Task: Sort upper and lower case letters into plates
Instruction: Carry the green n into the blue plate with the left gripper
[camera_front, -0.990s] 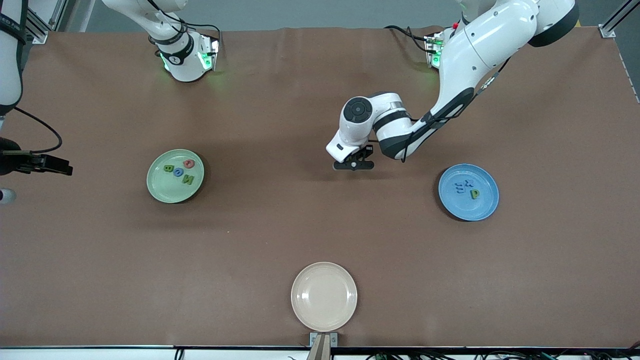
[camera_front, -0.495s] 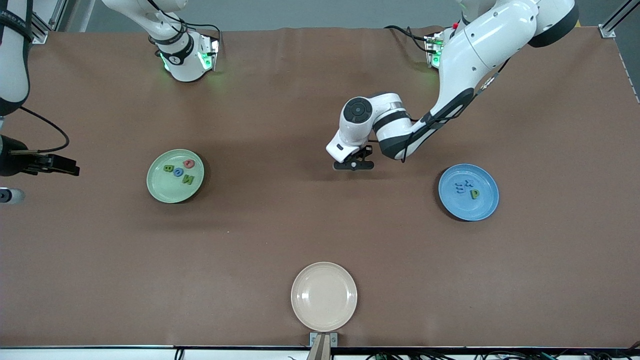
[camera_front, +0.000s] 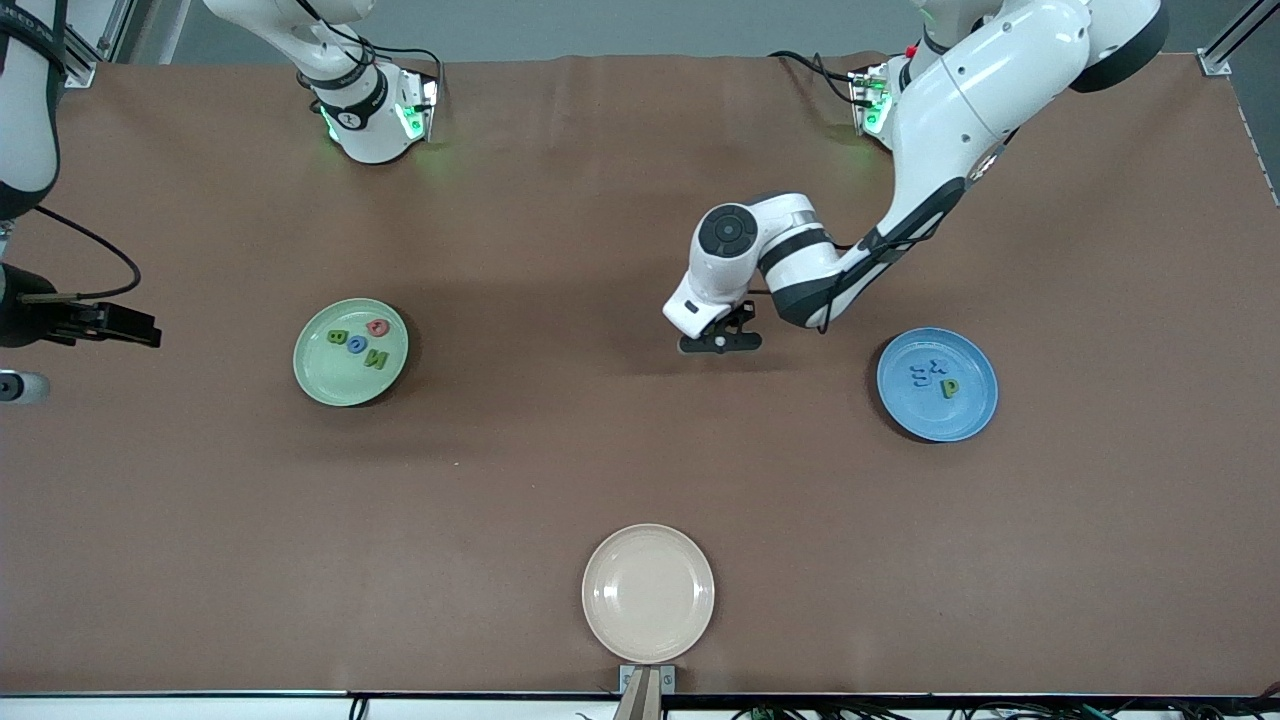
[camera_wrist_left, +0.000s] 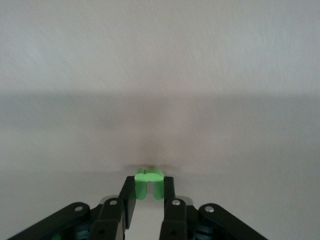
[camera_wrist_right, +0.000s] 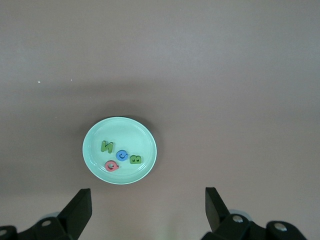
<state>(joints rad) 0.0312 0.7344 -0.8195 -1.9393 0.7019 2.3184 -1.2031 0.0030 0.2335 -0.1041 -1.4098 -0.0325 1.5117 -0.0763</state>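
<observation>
Table (camera_front: 560, 470) surface is brown and carries 3 round plates. Light green plate (camera_front: 350, 352) lies toward the right arm's end and holds 4 letters: red letter (camera_front: 377, 327), blue letter (camera_front: 357, 344), and 2 green letters (camera_front: 337, 337) (camera_front: 376, 360). Blue plate (camera_front: 937, 384) lies toward the left arm's end and holds 3 letters: 2 small blue letters (camera_front: 919, 376) (camera_front: 937, 367) and 1 green letter (camera_front: 949, 387). Cream plate (camera_front: 648, 593) sits nearest the front camera, midway along the table edge.

Left gripper (camera_front: 719, 341) is over bare table between the 2 coloured plates, closer to the blue one. In the left wrist view its fingers (camera_wrist_left: 127, 202) are pressed in on a bright green letter piece (camera_wrist_left: 148, 183), which is pinched between the tips. Whether the piece rests on the table or is clear of it cannot be told.

Right gripper (camera_front: 125, 325) waits at the edge of the front view, at the right arm's end, beside the light green plate. In the right wrist view its fingers (camera_wrist_right: 79, 210) stand spread wide with nothing between them, and the light green plate (camera_wrist_right: 119, 150) with its 4 letters shows below.
</observation>
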